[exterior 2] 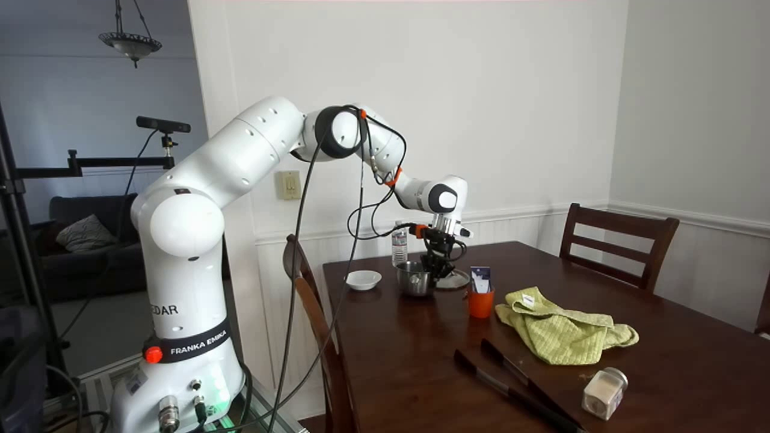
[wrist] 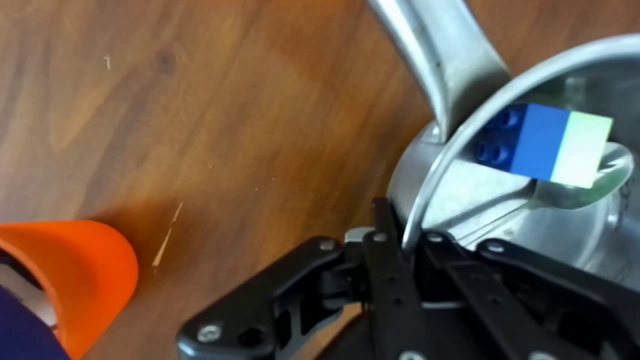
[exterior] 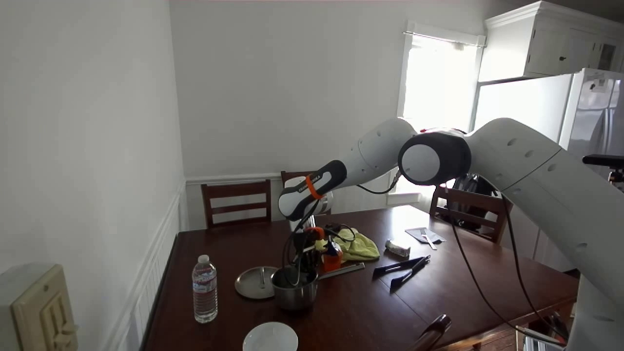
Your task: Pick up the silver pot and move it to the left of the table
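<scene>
claw (wrist: pixel 409 232) astride pot (exterior 2: pixel 412 282) rim, "franka emika" arm (exterior 2: pixel 255 144) (seemingly "edar")

The window (exterior: pixel 438 80) blazes white — glare spilling onto the table (exterior: pixel 390 218)! Wrist view: a soft shadow beside the orange cup (wrist: pixel 95 275).

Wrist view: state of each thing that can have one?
Round silver metal pot: uncovered, not empty
Black two-fingered gripper: closed on pot's rim
Studded blue and pale-green block: lying inside pot
Silver metal spoon: lying inside pot
Round orange cup: upright, dark-blue item inside
</scene>
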{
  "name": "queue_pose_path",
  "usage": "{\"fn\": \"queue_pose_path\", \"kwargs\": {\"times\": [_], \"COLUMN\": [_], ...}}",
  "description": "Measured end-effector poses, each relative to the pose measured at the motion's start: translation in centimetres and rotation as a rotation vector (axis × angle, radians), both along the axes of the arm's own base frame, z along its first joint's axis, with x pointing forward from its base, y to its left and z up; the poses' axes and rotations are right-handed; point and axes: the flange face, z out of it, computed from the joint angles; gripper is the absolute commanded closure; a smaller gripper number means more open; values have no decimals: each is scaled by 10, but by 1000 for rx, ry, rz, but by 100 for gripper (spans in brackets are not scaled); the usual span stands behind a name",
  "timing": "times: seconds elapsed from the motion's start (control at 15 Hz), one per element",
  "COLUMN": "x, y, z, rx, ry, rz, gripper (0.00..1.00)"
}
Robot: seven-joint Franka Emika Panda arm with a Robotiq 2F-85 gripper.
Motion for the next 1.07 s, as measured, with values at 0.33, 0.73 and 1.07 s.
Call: {"fn": "queue_pose_path", "kwargs": {"times": [0.33,0.73,1.07], "x": [7,8,14], "y": [35,53,32], "z": [-5,0,74], "rx": [9,27,-39], "ry": [-49,-54,-275], "rz": [47,69,85], "gripper": [63,22,13]}}
